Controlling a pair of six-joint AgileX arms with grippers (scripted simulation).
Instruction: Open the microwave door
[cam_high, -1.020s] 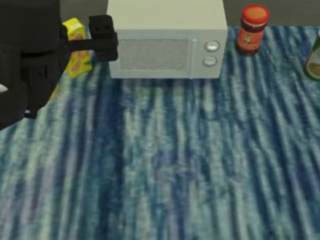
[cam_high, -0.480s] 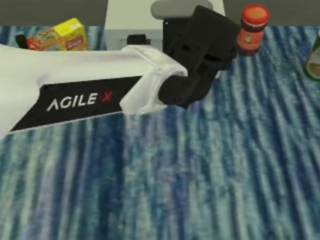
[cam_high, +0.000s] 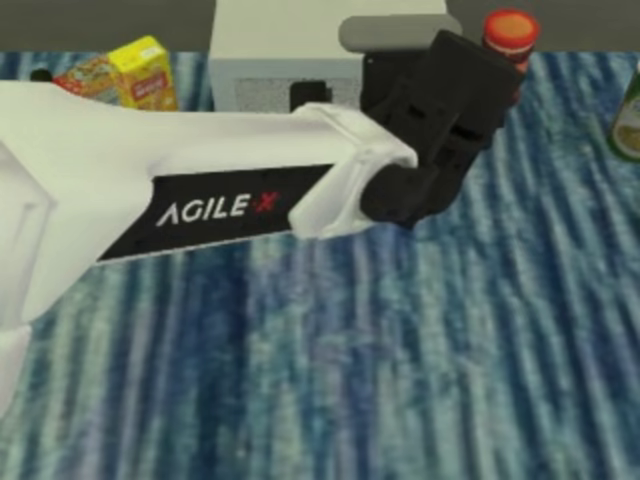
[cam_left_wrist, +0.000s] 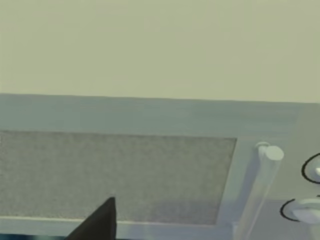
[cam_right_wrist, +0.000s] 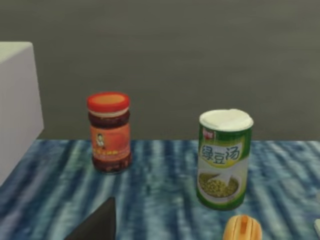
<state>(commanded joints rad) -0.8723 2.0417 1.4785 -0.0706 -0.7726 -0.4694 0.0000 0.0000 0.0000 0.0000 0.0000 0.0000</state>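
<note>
The left arm (cam_high: 200, 200) reached across the blue cloth (cam_high: 400, 380) from the left, and its black wrist sat right in front of the microwave (cam_high: 290, 35). That wrist hid the left gripper from above. In the left wrist view only one dark fingertip (cam_left_wrist: 102, 222) showed, so I could not tell if the fingers were wide or narrow.

Just past that fingertip was the microwave door (cam_left_wrist: 120, 170), flat and shut, with its grey speckled window. The handle (cam_left_wrist: 257, 192) was a pale bar off to one side of the fingertip, beside the window and next to the knobs (cam_left_wrist: 310, 210). It ran up and down the door's front. The fingers likely had to slide sideways to reach it and close on it across the bar.

The left arm was much nearer. The right gripper (cam_right_wrist: 97, 225) stayed parked away from the microwave, near a red-lidded jar (cam_right_wrist: 109, 132) and a green can (cam_right_wrist: 224, 159); its fingers could not be judged either.
</note>
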